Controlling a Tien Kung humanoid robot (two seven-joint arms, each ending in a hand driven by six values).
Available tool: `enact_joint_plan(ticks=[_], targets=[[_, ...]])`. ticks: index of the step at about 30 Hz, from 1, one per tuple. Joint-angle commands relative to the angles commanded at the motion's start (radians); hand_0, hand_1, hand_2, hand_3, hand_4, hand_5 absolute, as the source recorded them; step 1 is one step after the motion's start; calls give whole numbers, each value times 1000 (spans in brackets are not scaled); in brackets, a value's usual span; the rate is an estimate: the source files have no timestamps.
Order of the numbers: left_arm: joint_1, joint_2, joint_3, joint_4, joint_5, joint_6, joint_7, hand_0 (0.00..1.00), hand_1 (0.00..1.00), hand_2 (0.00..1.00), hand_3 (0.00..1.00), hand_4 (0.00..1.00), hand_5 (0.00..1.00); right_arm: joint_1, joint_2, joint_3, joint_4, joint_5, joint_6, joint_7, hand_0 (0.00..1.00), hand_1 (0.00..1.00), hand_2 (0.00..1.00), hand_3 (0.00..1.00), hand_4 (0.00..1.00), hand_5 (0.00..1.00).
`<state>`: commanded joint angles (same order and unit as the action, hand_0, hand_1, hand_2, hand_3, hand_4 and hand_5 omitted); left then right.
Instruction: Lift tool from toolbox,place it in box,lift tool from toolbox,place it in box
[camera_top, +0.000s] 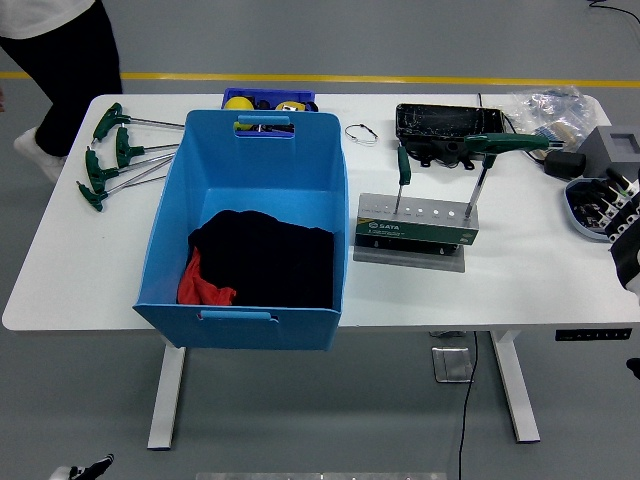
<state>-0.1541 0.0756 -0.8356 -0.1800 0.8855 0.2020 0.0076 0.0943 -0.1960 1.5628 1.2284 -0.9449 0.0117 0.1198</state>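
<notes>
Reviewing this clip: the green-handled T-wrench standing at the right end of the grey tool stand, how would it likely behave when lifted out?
The green-handled T-wrench looks like rigid metal, so it should stay stiff. It leans in the grey tool stand, so it may bind unless pulled along its shaft. Its long crossbar handle sits high, so it would probably swing if gripped off-centre. The right hand rests at the table's right edge.

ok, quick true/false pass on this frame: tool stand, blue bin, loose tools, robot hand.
1. Two tools still stand in the tool stand. True: one short, one long T-handle.
2. The blue bin is empty. False: black and red cloth lies in it.
3. Loose green-handled tools lie on the table left of the bin. True.
4. The right hand grips a tool. False: it sits at the right edge, away from the stand, holding nothing.
5. The bin stands right of the tool stand. False: it stands to its left.
</notes>
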Motion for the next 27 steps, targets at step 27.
enact_joint_plan(ticks=[27], targets=[[11,7,-26,0,41,0,12,715,741,752,690,697,641,-1,5,-5,-2,-8,-25,1,910,842,886,942,998,998]])
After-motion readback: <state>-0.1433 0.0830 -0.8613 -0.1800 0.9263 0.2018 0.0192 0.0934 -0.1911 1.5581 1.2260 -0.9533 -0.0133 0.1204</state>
